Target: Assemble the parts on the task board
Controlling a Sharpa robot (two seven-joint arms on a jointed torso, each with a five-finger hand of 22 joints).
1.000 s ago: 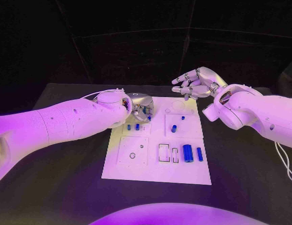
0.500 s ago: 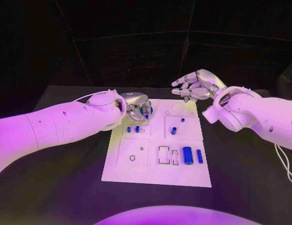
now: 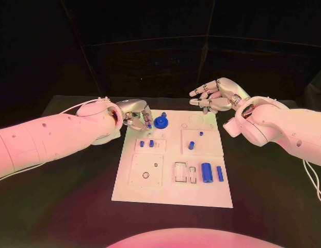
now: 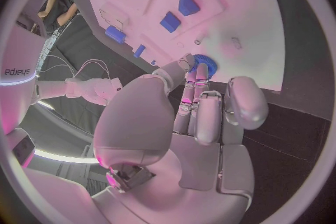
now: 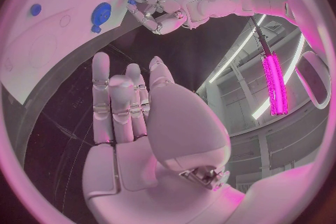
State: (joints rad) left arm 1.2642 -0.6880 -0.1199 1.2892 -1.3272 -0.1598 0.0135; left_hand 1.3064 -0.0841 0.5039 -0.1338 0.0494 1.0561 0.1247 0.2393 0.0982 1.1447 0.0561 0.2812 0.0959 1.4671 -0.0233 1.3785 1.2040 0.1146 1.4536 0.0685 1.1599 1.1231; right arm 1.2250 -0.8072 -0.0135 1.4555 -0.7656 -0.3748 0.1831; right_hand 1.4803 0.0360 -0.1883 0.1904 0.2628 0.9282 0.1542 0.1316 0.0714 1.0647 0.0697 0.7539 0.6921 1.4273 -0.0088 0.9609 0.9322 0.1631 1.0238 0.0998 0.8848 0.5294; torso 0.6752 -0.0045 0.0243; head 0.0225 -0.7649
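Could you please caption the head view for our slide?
Left hand beside a round blue part at the white task board's far end; right hand hovers open.

The flat black desk (image 3: pixel 71 206) carries one thing directly: the white rectangular task board (image 3: pixel 172 194), lying flat at its middle, long side running away from the robot.

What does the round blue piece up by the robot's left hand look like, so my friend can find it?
Find the white task board in the middle of the black table, then go to its far end. There, just beside the fingers of the left hand, lies the blue gear. It is a flat round disc, while the other blue parts are small pegs and bars.
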